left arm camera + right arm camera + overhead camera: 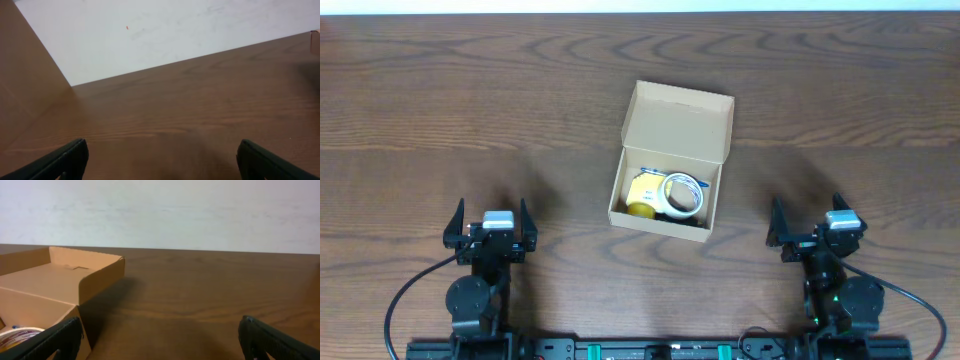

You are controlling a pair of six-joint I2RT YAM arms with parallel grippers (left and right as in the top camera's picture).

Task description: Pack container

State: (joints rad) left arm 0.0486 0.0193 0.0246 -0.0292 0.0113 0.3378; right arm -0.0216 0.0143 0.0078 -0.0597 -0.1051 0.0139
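Though it sits skewed, container, long axis left-right, flap opening away

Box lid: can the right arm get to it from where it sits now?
Probably yes. The lid is folded back open, the right gripper is open and empty, and only wooden table shows between them, so nothing looks to be in the way.

I see a brown wood-grain worktop bearing one open tan container near centre, flap toward twelve o'clock.
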